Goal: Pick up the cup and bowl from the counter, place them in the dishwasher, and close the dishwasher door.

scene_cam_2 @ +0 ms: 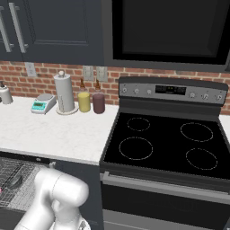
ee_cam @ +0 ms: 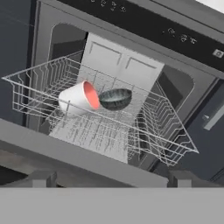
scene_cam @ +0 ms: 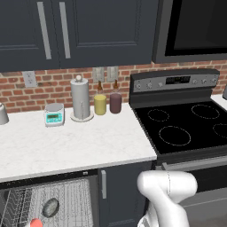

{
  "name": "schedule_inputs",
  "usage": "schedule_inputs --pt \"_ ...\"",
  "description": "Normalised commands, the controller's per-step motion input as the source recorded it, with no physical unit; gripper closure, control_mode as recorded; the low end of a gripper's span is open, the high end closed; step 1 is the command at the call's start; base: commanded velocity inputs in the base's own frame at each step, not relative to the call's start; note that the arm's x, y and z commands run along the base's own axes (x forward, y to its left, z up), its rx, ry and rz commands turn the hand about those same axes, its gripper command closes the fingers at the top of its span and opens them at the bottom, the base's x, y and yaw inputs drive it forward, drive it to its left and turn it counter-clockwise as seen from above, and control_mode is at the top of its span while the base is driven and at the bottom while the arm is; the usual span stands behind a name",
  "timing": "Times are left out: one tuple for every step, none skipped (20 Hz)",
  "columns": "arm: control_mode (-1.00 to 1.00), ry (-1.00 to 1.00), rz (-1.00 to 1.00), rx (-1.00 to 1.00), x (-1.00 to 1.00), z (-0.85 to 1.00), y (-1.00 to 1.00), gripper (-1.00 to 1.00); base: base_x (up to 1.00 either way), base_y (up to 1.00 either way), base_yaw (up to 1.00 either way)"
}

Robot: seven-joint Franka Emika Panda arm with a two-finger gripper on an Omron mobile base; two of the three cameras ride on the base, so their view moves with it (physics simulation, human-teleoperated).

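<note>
Wide-open, empty pincer [ee_cam: 109, 179] points down at tipped cup [ee_cam: 78, 99] touching bowl [ee_cam: 115, 99].

A home kitchen: a black stove [scene_cam: 186, 126] beside a white marbled countertop [scene_cam: 66, 146], dark cabinets [scene_cam: 80, 31] over a brick wall [scene_cam: 48, 84], and an open dishwasher [ee_cam: 131, 52] with a wire rack [ee_cam: 100, 127].

You see the cup [ee_cam: 78, 99] tipped beside the bowl [ee_cam: 115, 99] in the dishwasher [ee_cam: 131, 39] rack [ee_cam: 144, 131], frame center-left
</note>
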Motion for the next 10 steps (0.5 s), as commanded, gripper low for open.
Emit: schedule_inputs --pt "-1.0 0.09 0.0 -0.16 -0.01 -0.17 0.21 -1.0 0.0 0.0 0.0" --pt "-1.0 0.09 0.0 -0.14 0.0 -0.27 0.14 -1.0 0.0 0.0 0.0" --pt "-1.0 0.08 0.0 -0.12 0.0 -0.33 0.1 -1.0 0.0 0.0 0.0" --pt "-1.0 0.07 0.0 -0.09 0.0 -0.41 0.03 -1.0 0.0 0.0 0.0" --pt "-1.0 0.05 0.0 -0.07 0.0 -0.46 0.0 -1.0 0.0 0.0 0.0" --pt "-1.0 0.07 0.0 -0.06 0.0 -0.54 0.0 -1.0 0.0 0.0 0.0" --pt "-1.0 0.09 0.0 -0.06 0.0 -0.59 0.0 -1.0 0.0 0.0 0.0" --pt "-1.0 0.09 0.0 -0.06 0.0 -0.64 0.0 -1.0 0.0 0.0 0.0" --pt "-1.0 0.09 0.0 -0.06 0.0 -0.66 0.0 -1.0 0.0 0.0 0.0" --pt "-1.0 0.09 0.0 -0.06 0.0 -0.64 0.0 -1.0 0.0 0.0 0.0"
